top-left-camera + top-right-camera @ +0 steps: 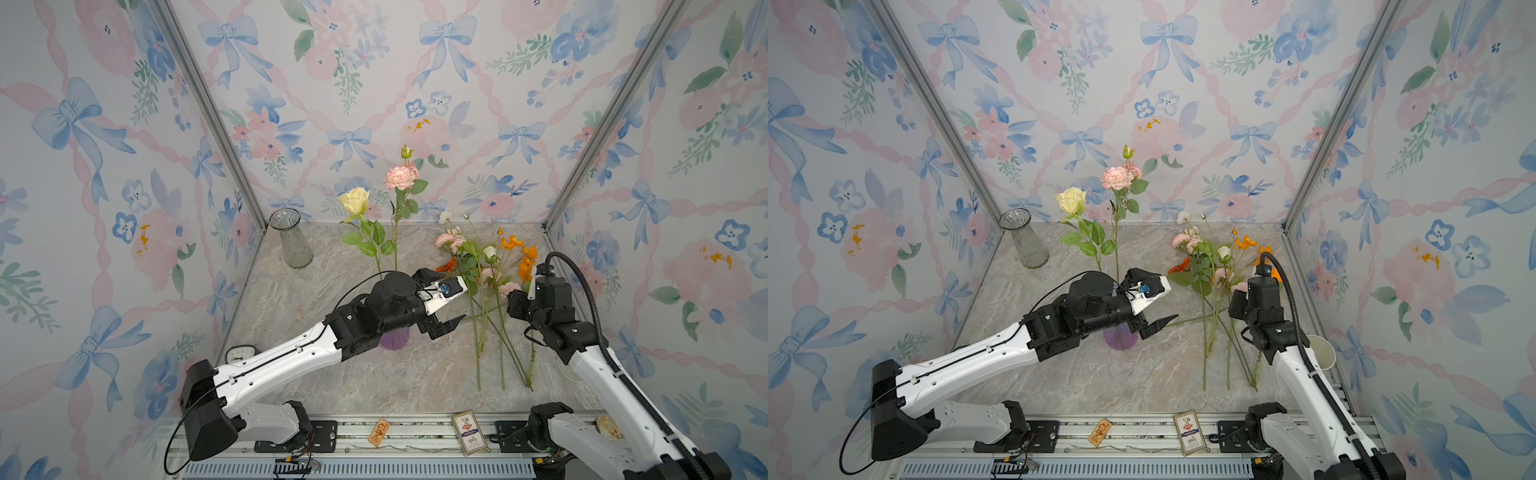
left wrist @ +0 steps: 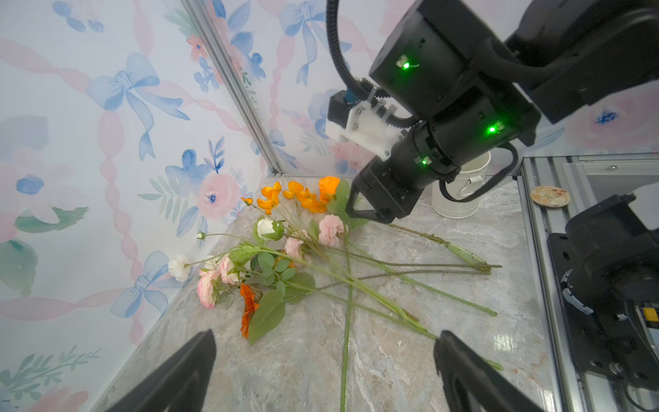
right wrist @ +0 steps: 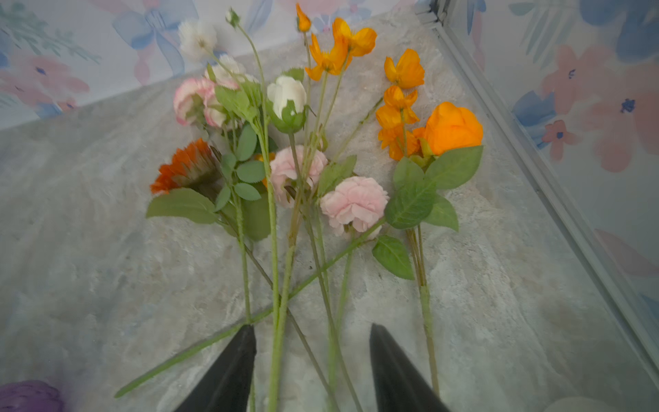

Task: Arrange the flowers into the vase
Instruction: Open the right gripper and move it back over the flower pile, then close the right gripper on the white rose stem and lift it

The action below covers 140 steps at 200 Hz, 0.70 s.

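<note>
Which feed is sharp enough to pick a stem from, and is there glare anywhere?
Right wrist view: soft, the flowers look smeared. Left wrist view: crisp, with one bright sheen on the table. Both top views: sharp, evenly lit, no hard shadows.

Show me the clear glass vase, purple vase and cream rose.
Clear glass vase [image 1: 291, 246]: a top view, lower body.
Purple ribbed vase [image 1: 1120, 340]: a top view, lower wall.
Cream rose [image 1: 354, 200]: a top view, bloom.

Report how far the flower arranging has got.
Done: a cream rose and a pink rose appear to stand in the purple vase. In hand: nothing gripped yet; the right gripper hangs half open over the stems of the loose flowers, and the left gripper is open and empty. Left: that whole pile on the table; the clear vase is empty.
</note>
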Available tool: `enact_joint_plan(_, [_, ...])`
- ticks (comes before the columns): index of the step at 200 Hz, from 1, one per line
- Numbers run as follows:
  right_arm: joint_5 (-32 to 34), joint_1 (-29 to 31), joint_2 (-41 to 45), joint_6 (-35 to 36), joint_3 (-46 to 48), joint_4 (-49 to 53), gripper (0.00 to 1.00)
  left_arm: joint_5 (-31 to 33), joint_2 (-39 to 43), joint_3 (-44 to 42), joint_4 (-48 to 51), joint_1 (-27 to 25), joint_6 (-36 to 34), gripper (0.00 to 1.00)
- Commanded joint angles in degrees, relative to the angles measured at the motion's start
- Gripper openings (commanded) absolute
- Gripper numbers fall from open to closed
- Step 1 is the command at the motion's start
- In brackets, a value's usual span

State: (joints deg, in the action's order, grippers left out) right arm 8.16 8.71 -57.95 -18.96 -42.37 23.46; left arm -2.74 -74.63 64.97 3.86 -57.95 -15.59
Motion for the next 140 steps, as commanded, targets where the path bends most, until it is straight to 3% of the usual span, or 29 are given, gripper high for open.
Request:
enact_joint_plan(1, [-5.58,-0.89,-4.34,1.96,-1.48,1.65,0.45,-2.80,0.58,-3.74,-0.16,-0.06,0.22,0.98])
enact_joint_plan(36, [-5.26,-1.08,-12.37,3.51,-2.56,-2.98,0.39,3.47,3.09,-7.83,-0.78,-4.33,-2.27,0.98])
enact_joint_plan(67, [-5.20,-1.15,-20.51,4.96,-6.56,-3.69,0.36,3.74,3.95,-8.02,-0.78,-4.39,-2.29,0.98])
enact_joint_plan(140, [-1.92,-1.78,-30.98,8.09,-11.33,-5.78,0.32,2.92,3.00,-8.32,-0.85,-4.37,-2.77,0.98])
